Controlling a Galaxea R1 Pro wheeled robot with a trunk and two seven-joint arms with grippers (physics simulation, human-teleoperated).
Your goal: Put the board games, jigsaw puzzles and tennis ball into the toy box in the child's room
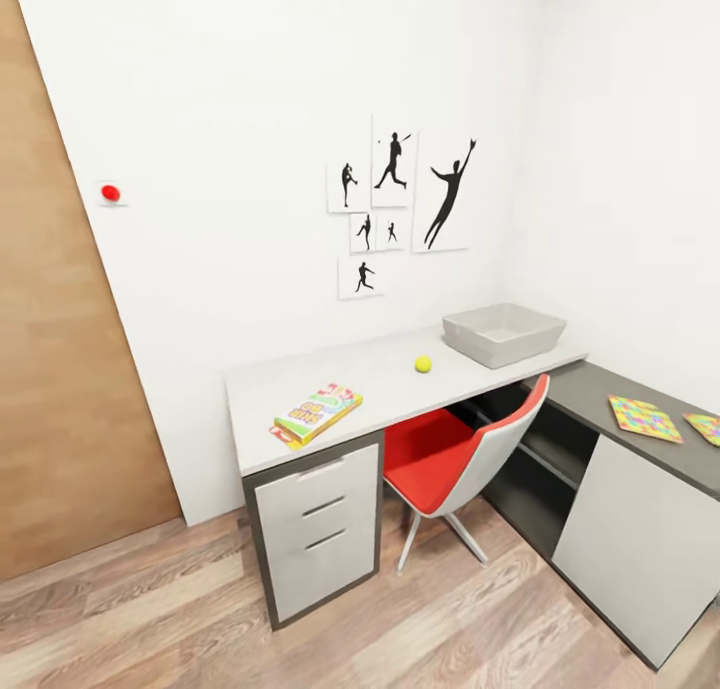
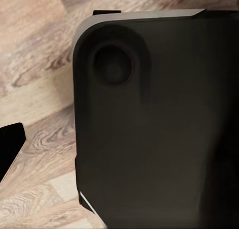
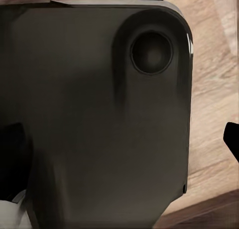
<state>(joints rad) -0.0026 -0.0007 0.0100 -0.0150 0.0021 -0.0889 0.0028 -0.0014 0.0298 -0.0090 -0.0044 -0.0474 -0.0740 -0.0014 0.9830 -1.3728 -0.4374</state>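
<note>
Far ahead of my tools, the toy box (image 1: 503,333), tennis ball (image 1: 423,364) and one board game (image 1: 316,414) sit on the worktop (image 1: 400,384), two jigsaw puzzles (image 1: 645,418) on its lower wing. I cannot tell whether my tools are spread. The red chair (image 1: 450,459) could block my approach. My wrist views give my dark base (image 2: 154,124) over floor planks (image 2: 35,64).

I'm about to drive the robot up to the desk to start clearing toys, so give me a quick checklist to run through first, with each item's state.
1. Toy box upright on the pale desk top, open side up: ok.
2. Tennis ball at rest on the desk, apart from the box: ok.
3. Board game lying flat near the desk's front edge: ok.
4. Two jigsaw puzzles on the lower dark top: ok.
5. Red chair tucked at the desk, possibly blocking approach: not ok.
6. Grippers open: cannot tell.
</note>
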